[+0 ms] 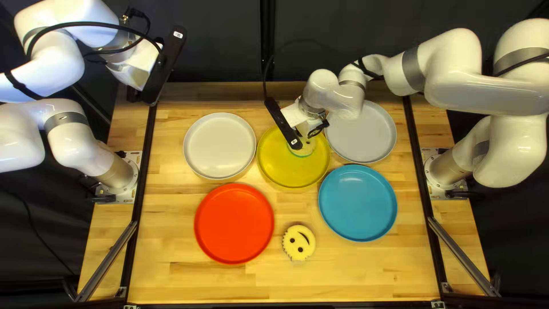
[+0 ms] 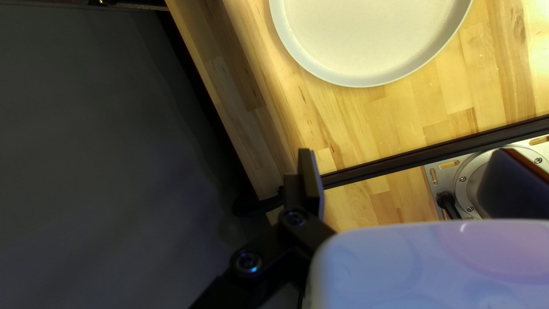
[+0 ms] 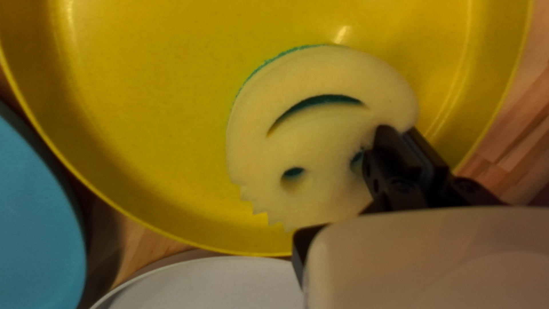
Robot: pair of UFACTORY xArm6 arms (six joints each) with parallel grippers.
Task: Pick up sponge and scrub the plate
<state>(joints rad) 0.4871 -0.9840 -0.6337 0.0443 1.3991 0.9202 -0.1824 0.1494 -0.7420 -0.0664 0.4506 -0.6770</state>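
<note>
In the top left view, we are holding the round sponge (image 1: 306,148) with our right gripper (image 1: 315,130) inside the yellow plate (image 1: 278,166), its green underside showing along one edge. Around that plate we are seeing the white plate (image 1: 219,145) and the grey plate (image 1: 366,133) on either side, and, toward the near edge, the red plate (image 1: 234,224), the blue plate (image 1: 358,203) and a second sponge (image 1: 298,242) with a smiling face. Our left gripper (image 1: 134,94) is hanging beyond the yellow plate, off to its left.

In the left wrist view, we are looking down at the white plate and our left arm's base (image 2: 466,197); we cannot tell how this gripper is standing.

In the right wrist view, we are seeing what the top left view is mostly hiding: the held sponge's cream face, curved mouth slot, eye holes and notched rim. Our two fingers are pinching it near one eye, within the yellow plate.
</note>
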